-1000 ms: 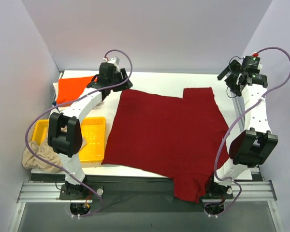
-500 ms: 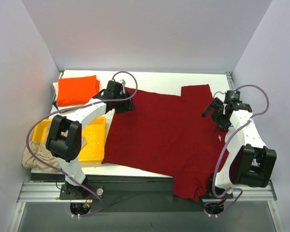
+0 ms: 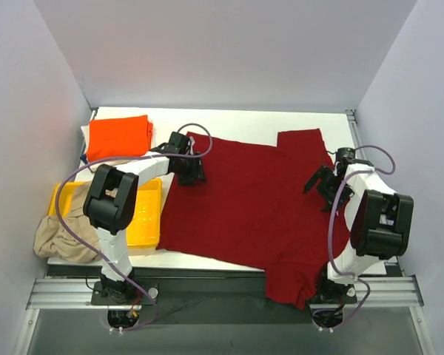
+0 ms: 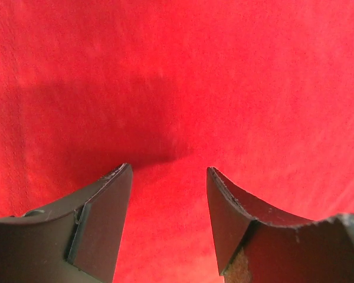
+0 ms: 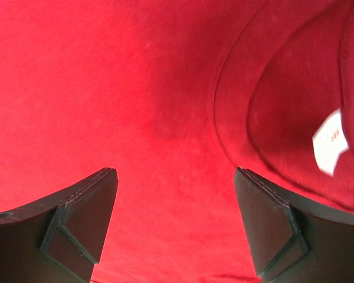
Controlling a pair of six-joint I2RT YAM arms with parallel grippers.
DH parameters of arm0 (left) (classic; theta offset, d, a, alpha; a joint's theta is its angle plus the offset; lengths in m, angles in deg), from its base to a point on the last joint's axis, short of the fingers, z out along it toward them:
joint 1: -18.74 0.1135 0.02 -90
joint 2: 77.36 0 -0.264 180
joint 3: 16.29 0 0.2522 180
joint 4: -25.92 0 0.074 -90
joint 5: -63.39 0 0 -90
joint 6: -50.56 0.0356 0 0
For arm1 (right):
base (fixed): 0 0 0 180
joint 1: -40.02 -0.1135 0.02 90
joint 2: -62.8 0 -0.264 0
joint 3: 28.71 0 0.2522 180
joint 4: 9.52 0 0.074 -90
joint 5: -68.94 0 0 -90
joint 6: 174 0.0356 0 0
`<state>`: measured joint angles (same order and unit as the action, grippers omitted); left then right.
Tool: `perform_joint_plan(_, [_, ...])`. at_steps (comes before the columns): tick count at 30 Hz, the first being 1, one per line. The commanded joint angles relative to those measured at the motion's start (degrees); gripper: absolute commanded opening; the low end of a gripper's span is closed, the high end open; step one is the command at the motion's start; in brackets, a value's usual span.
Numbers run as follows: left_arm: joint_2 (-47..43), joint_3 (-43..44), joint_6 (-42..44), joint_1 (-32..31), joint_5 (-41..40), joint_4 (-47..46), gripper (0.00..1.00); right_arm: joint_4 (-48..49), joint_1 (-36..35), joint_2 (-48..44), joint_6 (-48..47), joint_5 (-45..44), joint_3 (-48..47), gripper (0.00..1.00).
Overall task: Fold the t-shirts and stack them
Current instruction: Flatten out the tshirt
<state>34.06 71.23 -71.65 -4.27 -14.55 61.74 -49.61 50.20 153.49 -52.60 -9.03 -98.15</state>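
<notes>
Finds the dark red t-shirt [image 3: 251, 207] spread open and flat over the middle of the table [image 3: 237, 122], presumably so that a fold can start from a smooth sheet; notes one part of it drooping over the near edge between the arm bases; finds the orange t-shirt [image 3: 118, 137] folded at the far left corner, judged the start of the stack; finds the beige t-shirt [image 3: 55, 240] crumpled at the near left, partly over the yellow tray [image 3: 144, 222], judged to be waiting its turn.

Places the left gripper [image 3: 189, 174] low over the left edge of the red cloth, near its far corner, fingers apart with nothing between them; cannot tell from the wrist view whether the tips touch the cloth or hang just above it; places the right gripper [image 3: 320, 181] low over the right end, fingers wide apart and empty; sees the collar [image 5: 233, 118] and its white label [image 5: 329, 141] just beside the right-hand finger in that wrist view.

Judges both set at opposite ends to pinch cloth for a first fold; reports no cloth gripped.
</notes>
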Motion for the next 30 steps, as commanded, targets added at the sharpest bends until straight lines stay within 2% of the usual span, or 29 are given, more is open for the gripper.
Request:
perform_joint_plan(1, [2.7,3.8,1.6,0.4,0.9,0.9,0.64,-0.8,0.9,4.5,-0.1,-0.8,-3.8,0.81])
perform_joint_plan(7, [6.8,6.7,2.4,1.0,1.2,1.6,0.64,-1.3,0.8,12.7,0.2,-3.3,-9.5,0.8])
perform_joint_plan(14, [15.0,17.1,3.5,1.5,1.3,4.8,0.64,-3.3,1.3,21.1,0.4,-5.7,-19.5,0.79])
perform_joint_plan(21, [22.6,32.2,5.4,2.3,2.2,9.2,0.64,-8.6,1.6,31.6,-0.3,-5.9,-36.2,0.79])
perform_joint_plan(28, [34.6,58.6,9.1,2.4,2.4,17.6,0.64,-13.7,1.9,37.6,-1.9,-2.6,-50.0,0.79])
perform_joint_plan(30, [36.2,63.0,9.4,2.4,2.4,19.9,0.64,-14.0,2.0,37.2,-2.6,-0.2,-51.9,0.79])
